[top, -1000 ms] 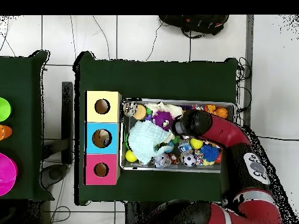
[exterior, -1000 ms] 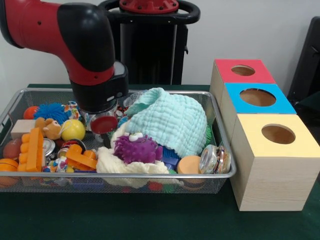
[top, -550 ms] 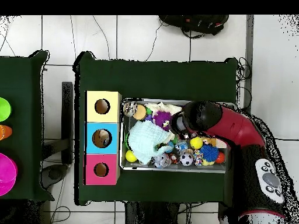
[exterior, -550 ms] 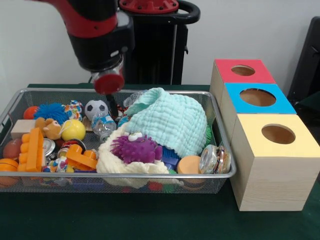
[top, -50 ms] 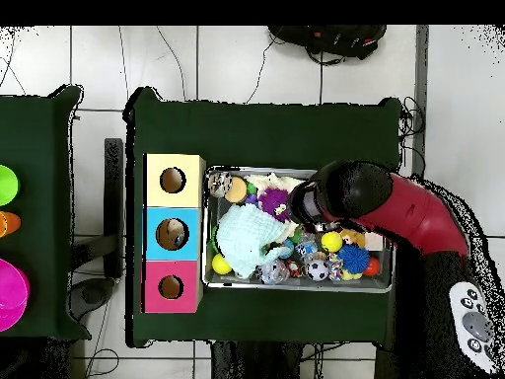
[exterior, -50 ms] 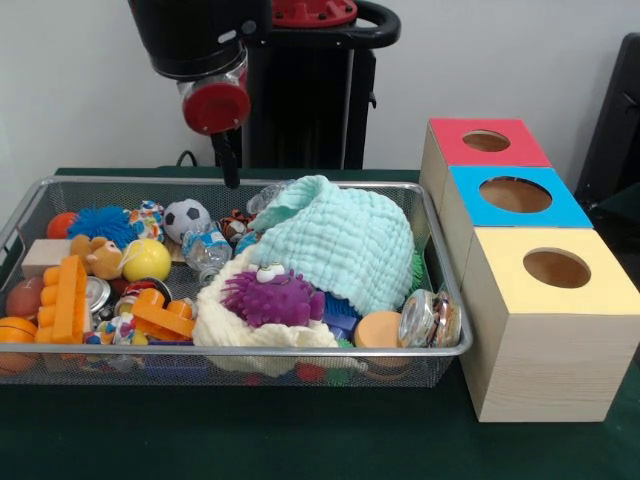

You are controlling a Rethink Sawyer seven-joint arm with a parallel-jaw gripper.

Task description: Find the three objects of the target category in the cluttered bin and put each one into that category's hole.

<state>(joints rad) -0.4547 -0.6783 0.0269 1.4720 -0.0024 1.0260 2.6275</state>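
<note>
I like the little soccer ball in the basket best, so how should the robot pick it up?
Probably straight down from above, pinching the soccer ball across its round middle. Its top is bare, but the colourful patterned toy and crumpled bottle crowd its sides. The gripper hangs above the basket, holding nothing visible.

arm [top, -50 ms: 395,202] over bin [top, -50 ms: 296,285] | mint cloth [top, -50 ms: 247,237] inside | three boxes [top, -50 ms: 174,233] beside
</note>
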